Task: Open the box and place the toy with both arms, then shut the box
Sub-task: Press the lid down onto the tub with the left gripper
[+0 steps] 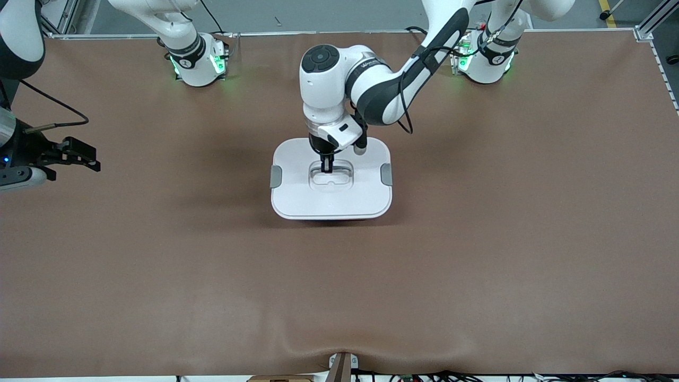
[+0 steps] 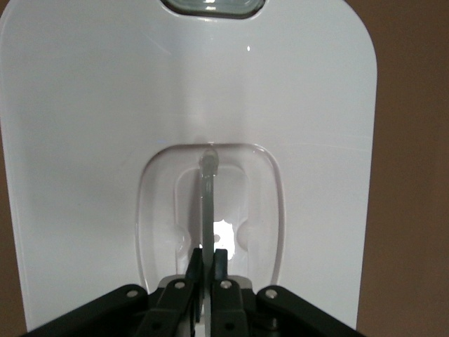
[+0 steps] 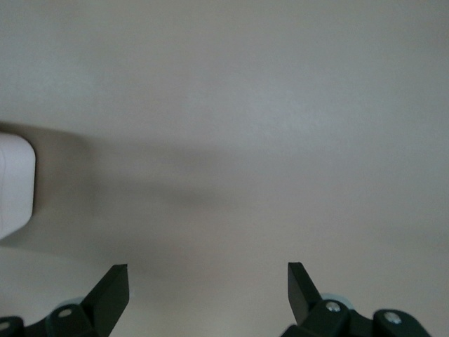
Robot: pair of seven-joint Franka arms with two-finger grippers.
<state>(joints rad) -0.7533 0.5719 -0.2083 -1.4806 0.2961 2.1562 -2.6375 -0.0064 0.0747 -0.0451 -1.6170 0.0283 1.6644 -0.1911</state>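
Brown table mat (image 1: 477,265), wrinkled at edge nearest front camera.

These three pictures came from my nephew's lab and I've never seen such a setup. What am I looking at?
Two white robot arms stand at a brown table. One picture looks down from across the table; the other two come from cameras on each arm's wrist. A box with a white lid sits mid-table. The left end effector is shut on the clear handle in the lid's recess. The right end effector waits open toward its own end of the table, holding nothing. No toy shows.
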